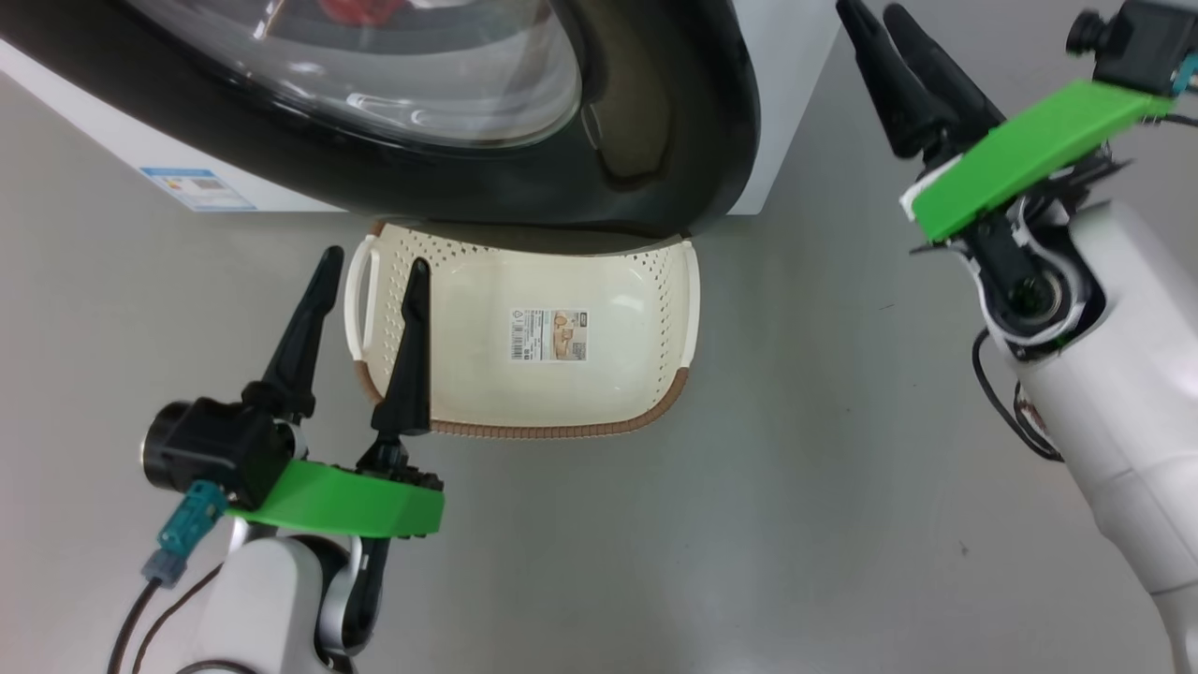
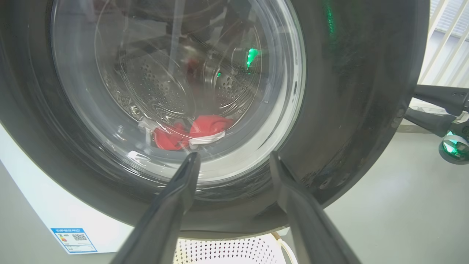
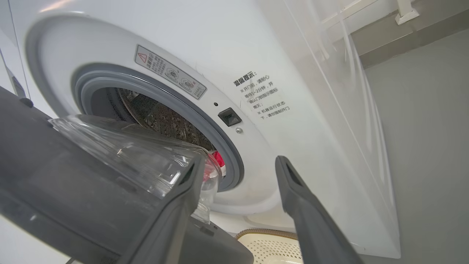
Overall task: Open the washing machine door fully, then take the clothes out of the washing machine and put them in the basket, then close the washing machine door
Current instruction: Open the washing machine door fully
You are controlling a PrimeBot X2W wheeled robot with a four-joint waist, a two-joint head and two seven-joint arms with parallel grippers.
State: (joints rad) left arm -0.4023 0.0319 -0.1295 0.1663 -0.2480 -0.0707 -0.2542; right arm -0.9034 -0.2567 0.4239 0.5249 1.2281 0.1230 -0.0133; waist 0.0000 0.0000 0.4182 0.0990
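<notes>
The washing machine stands with its door swung partly open; the black rim hangs over the cream basket on the floor. The red clothes lie in the drum, seen through the door glass, and stay within the grey ring as the clothes. My left gripper is open and empty, low in front of the door and over the basket's left end. My right gripper is open, empty, beside the door's free edge and facing the machine's front.
Bare grey floor lies around the basket and to the machine's right. A blue label is on the machine's lower front. The right gripper's fingers show past the door rim in the left wrist view.
</notes>
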